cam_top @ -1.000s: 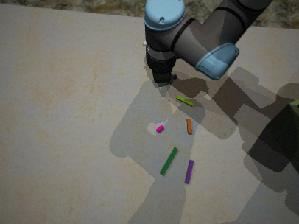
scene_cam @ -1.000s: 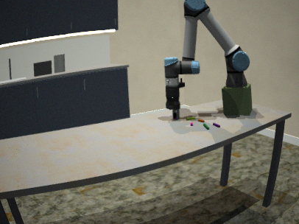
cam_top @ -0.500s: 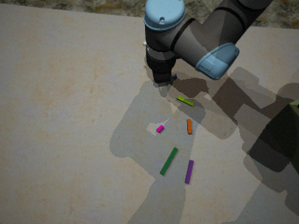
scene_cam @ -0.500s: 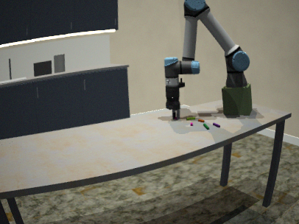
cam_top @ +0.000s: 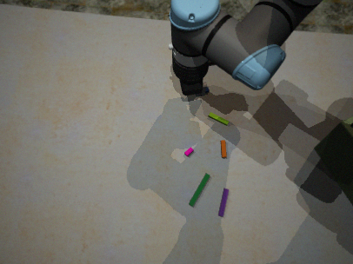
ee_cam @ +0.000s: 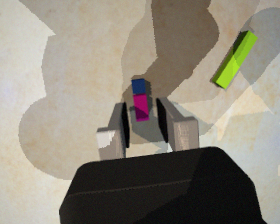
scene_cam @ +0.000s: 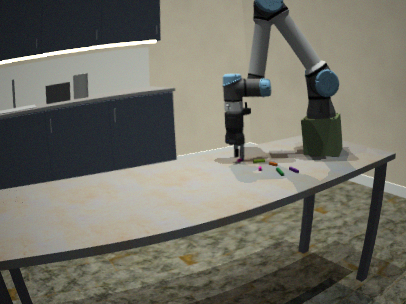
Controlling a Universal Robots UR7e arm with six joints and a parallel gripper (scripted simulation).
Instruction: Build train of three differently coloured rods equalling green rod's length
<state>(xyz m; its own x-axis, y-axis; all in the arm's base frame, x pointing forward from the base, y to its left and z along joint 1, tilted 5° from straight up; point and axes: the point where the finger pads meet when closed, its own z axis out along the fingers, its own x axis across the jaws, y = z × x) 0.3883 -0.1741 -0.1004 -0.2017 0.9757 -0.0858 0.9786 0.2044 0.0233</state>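
Note:
My gripper [ee_cam: 142, 114] [scene_cam: 239, 156] is open, its fingers on either side of a magenta rod [ee_cam: 142, 108], touching neither side. A blue rod [ee_cam: 138, 86] [cam_top: 206, 90] lies end to end with that magenta rod, with no clear gap, nearly in line. In the top view the gripper hides this magenta rod. A lime rod [cam_top: 218, 119] [scene_cam: 258, 161] [ee_cam: 235, 60] lies apart from the pair, at another angle. An orange rod [cam_top: 223, 149] [scene_cam: 273, 163], a second magenta rod [cam_top: 189, 152] [scene_cam: 260, 168], a green rod [cam_top: 199, 189] [scene_cam: 280, 171] and a purple rod [cam_top: 223, 202] [scene_cam: 294, 169] lie separately.
The arm's green base block [scene_cam: 321, 135] stands on the table [scene_cam: 150, 203] at the right in the exterior view. The arm's shadows fall over the rods. The table's far edge is behind the gripper in the top view.

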